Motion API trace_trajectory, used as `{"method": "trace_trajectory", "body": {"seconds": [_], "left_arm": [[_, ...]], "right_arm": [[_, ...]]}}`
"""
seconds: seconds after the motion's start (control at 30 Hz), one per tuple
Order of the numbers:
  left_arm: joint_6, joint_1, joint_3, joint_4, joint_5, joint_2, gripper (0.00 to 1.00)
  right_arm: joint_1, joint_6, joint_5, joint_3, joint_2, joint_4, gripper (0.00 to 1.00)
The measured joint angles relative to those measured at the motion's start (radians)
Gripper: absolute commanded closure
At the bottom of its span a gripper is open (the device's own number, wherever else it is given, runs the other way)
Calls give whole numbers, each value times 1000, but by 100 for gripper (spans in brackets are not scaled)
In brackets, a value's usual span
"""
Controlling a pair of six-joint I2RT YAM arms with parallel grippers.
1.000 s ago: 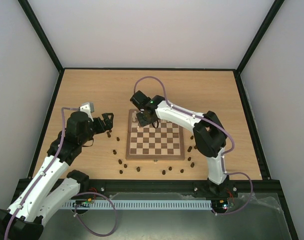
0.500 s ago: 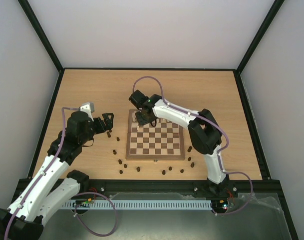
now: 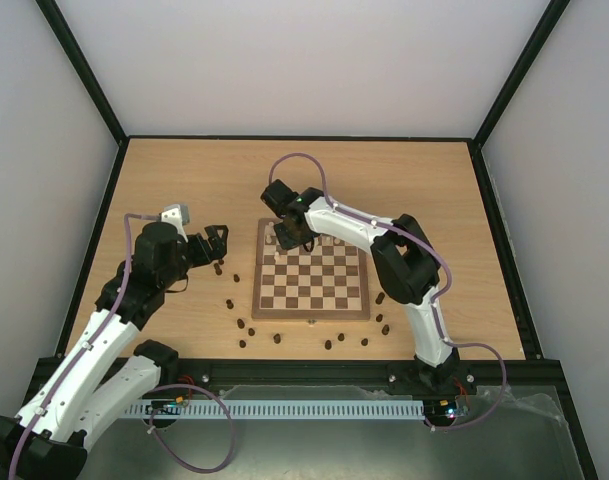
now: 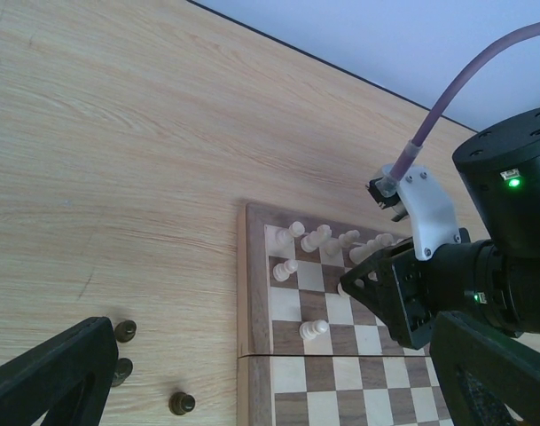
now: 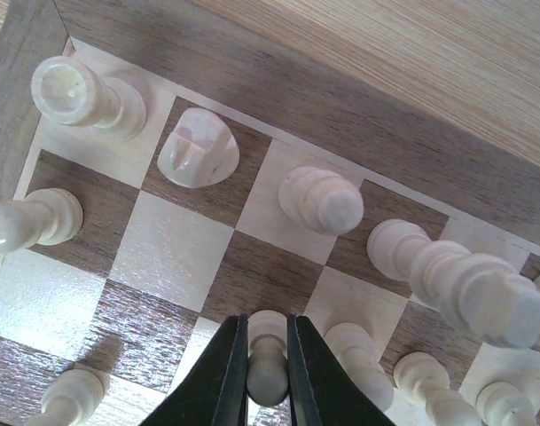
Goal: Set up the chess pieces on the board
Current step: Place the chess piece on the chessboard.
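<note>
The board (image 3: 310,313) lies mid-table, with cream chess pieces along its far rows. My right gripper (image 3: 289,238) hangs over the board's far-left corner. In the right wrist view it (image 5: 268,355) is shut on a cream pawn (image 5: 268,368), just above the squares. Beside it stand a cream rook (image 5: 79,93), knight (image 5: 197,149) and bishop (image 5: 323,200). My left gripper (image 3: 216,248) is open and empty, left of the board, over dark pieces (image 3: 229,302) on the table. In the left wrist view it (image 4: 274,355) frames the board's left rim (image 4: 244,293).
Several dark pieces are scattered on the table left of the board (image 4: 182,404), along its front (image 3: 328,344) and at its right (image 3: 381,297). Two cream pawns (image 4: 285,268) (image 4: 314,330) stand apart on the left files. A black frame rims the table.
My right arm's elbow has swung left and its gripper has shifted slightly over the far-left corner with the pawn. The left arm has not moved.
</note>
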Motion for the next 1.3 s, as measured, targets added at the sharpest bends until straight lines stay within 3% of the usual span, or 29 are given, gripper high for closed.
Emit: {"method": "trace_trajectory", "body": {"seconds": [0.43, 0.77, 1.13, 1.3], "left_arm": [[0, 0, -1, 13, 0, 2, 0], [0, 0, -7, 19, 0, 10, 0], [0, 0, -8, 19, 0, 13, 1], [0, 0, -8, 19, 0, 13, 1]], "right_arm": [[-6, -3, -9, 30, 13, 3, 89], [-11, -12, -15, 31, 24, 4, 79], [-11, -10, -29, 21, 15, 7, 53], [-7, 5, -33, -66, -87, 10, 46]]}}
